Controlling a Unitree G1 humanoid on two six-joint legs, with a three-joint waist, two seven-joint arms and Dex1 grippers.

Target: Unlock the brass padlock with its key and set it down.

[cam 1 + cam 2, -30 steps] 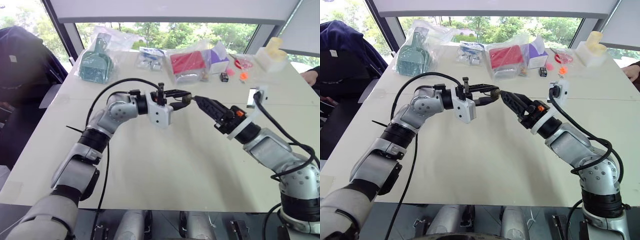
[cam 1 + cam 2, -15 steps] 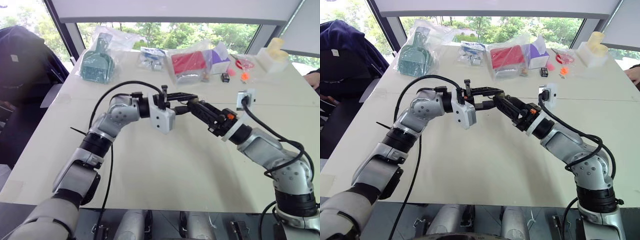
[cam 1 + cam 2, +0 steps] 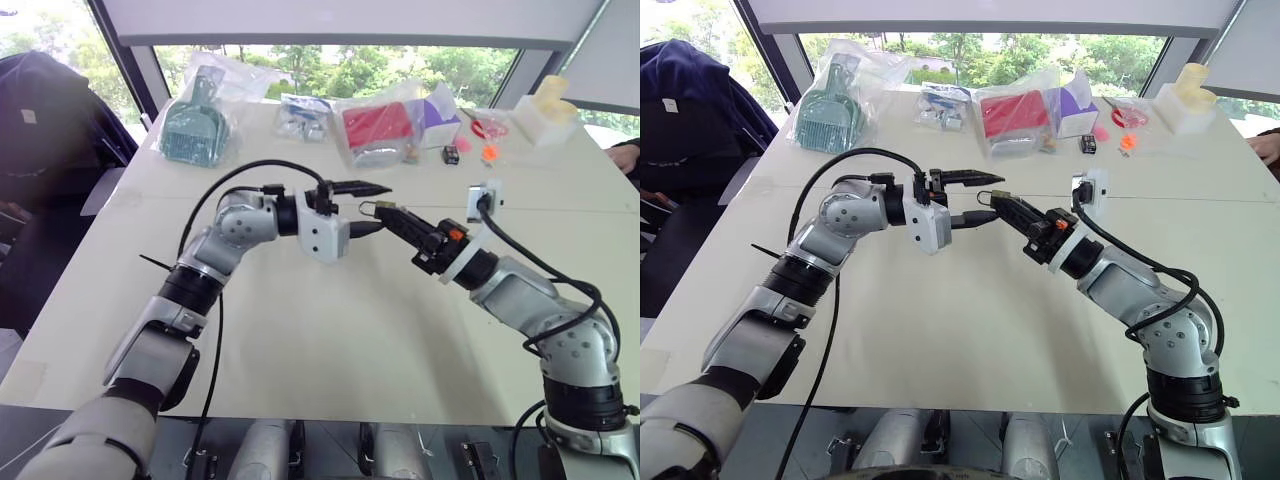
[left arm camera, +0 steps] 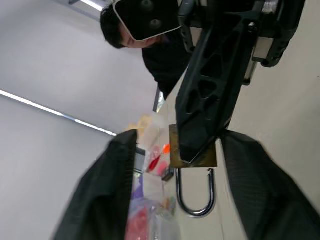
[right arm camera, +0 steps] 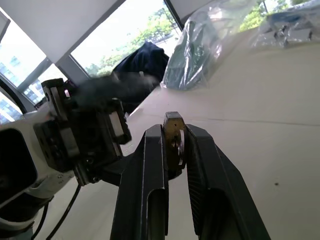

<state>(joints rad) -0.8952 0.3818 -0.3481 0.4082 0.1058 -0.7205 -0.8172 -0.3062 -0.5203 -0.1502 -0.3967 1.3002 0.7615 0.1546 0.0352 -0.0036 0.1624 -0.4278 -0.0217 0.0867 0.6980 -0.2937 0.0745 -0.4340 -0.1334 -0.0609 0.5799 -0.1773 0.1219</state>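
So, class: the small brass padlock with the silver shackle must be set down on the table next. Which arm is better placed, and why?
Right. The right gripper is clamped on the small brass padlock, while the left gripper stands open beside it, holding nothing, above the white table.

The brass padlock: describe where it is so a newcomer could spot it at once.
Above the middle of the white table, find the two arms' black tips meeting. The brass padlock is pinched in the right gripper. It is a tiny yellowish block with a thin silvery loop, unlike the bagged items behind it.
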